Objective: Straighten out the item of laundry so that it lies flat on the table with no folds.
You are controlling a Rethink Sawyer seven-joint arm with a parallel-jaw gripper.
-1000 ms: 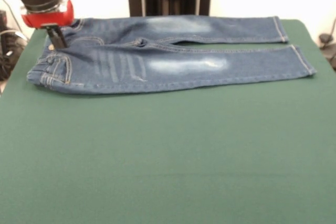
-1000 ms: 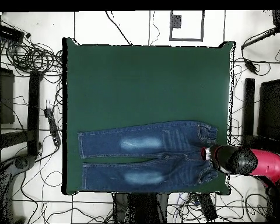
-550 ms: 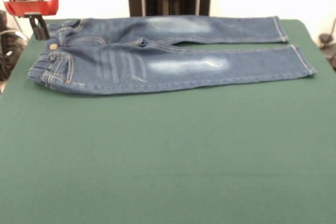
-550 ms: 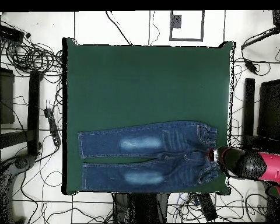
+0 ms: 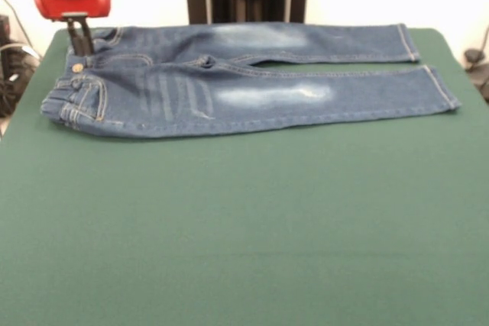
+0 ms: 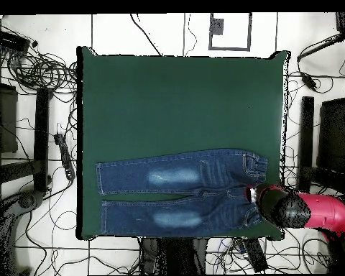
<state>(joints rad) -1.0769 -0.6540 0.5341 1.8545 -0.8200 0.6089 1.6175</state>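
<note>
Along the far side of the green counter (image 5: pixel 244 219): one small pair of blue denim jeans (image 5: pixel 252 85), front up, both legs extended side by side, pale thigh patches showing, waistband slightly bunched. Claw (image 5: pixel 79 39) at the waistband's far corner; whether clenched or released cannot be told.

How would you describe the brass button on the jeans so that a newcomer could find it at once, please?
On the green table lie blue jeans, legs spread out sideways. Follow them to the waistband end, below the red-collared gripper. The button is the lone shiny brass dot there, rounder and brighter than the orange stitching.
</note>
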